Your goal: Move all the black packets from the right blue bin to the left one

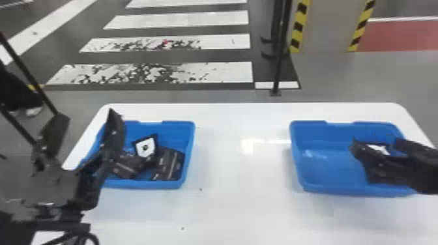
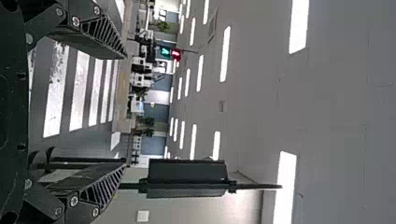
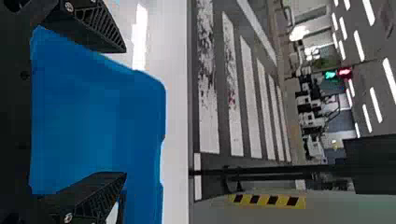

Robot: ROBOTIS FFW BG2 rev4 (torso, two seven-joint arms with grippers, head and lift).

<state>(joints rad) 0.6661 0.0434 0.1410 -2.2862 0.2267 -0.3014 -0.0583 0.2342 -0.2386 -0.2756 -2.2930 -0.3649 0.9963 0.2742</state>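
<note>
In the head view's right half, we had the right gripper (image 1: pixel 377 143) at the right blue bin (image 1: pixel 297 156), fingers apart, near a black packet with a white patch (image 1: pixel 379 150). At left, our left gripper (image 1: pixel 87 116) stood open beside the left blue bin (image 1: pixel 190 156); its black packets (image 1: pixel 169 163) included one whose white label (image 1: pixel 145 147) bore a dark round mark.

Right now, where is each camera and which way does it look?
On the head: faces forward-down at blue bins; left fingers and right fingers show.
On the left wrist: faces up toward ceiling lights; left fingers show.
On the right wrist: faces forward over the right bin; right fingers show.
First and third share that bin.
</note>
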